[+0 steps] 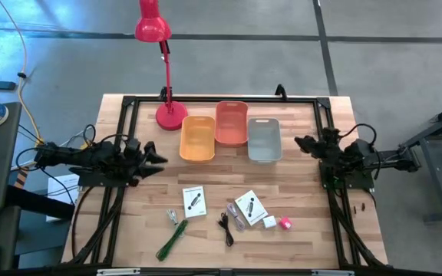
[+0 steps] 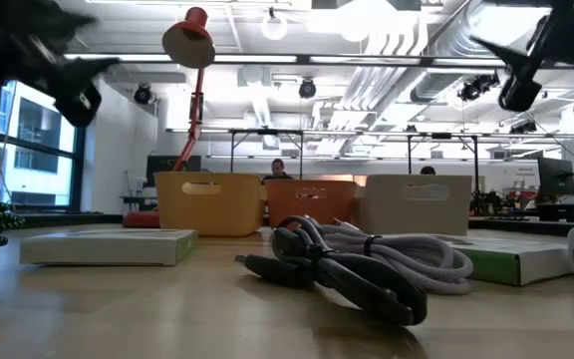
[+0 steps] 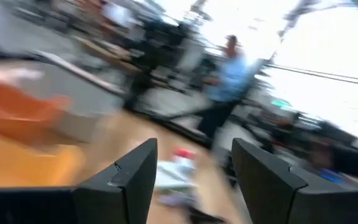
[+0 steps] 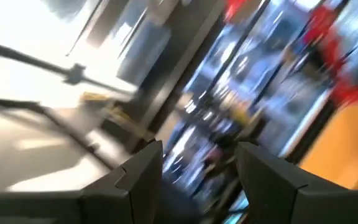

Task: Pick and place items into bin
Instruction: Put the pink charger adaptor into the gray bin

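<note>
Items, among them two white printed boxes (image 1: 193, 201), a green bundled cable and a black cable (image 1: 226, 226), are seen unpicked on the wooden desk (image 1: 298, 192); three plastic bins (image 1: 232, 123) look empty. Left claw (image 1: 156, 159) and right claw (image 1: 301, 142) are held half open, empty.

The high view looks straight down on the whole table (image 1: 298, 192), while the low view sits at tabletop level just behind the black cable (image 2: 357, 261), facing the three bins (image 2: 307, 202) that the overhead also shows. Each wrist view looks past its own fingers (image 3: 126, 180) into the blurred room.
</note>
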You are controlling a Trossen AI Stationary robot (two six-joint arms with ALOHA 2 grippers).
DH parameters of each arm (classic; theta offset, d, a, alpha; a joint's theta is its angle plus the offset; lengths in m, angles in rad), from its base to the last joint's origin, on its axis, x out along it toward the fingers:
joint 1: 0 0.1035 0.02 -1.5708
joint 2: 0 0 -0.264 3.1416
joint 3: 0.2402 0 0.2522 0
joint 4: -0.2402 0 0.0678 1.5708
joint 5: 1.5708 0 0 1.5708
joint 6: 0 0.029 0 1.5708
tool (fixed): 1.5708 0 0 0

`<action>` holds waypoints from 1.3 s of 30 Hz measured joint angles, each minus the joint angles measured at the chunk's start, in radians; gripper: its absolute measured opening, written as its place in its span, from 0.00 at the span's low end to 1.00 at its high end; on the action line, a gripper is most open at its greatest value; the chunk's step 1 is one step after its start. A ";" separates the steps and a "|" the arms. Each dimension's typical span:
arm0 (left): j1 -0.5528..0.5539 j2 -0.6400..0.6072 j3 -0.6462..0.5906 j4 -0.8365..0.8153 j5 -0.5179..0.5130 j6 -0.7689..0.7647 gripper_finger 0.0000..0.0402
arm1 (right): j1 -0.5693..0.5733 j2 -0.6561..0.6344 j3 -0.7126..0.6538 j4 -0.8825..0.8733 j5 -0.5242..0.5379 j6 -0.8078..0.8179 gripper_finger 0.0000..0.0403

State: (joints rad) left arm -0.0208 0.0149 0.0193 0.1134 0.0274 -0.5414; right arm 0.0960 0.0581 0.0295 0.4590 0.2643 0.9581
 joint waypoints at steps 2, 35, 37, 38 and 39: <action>0.000 0.011 0.000 0.041 0.082 -0.031 0.48 | 0.027 0.059 0.019 0.010 -0.036 0.010 0.48; -0.071 0.512 0.582 -0.553 0.048 0.534 0.48 | 0.096 0.870 0.961 -1.319 -0.038 -0.342 0.48; -0.071 0.577 0.603 -0.559 0.079 0.567 0.48 | 0.137 0.880 0.913 -1.310 -0.111 -0.265 0.48; -0.072 0.609 0.608 -0.559 0.085 0.582 0.48 | 0.165 0.888 0.891 -1.298 -0.135 -0.225 0.48; -0.072 0.634 0.609 -0.560 0.085 0.595 0.48 | 0.196 0.895 0.871 -1.279 -0.147 -0.187 0.48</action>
State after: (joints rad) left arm -0.0928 0.6488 0.6288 -0.4463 0.1123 0.0532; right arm 0.2916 0.9535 0.9010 -0.8200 0.1174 0.7712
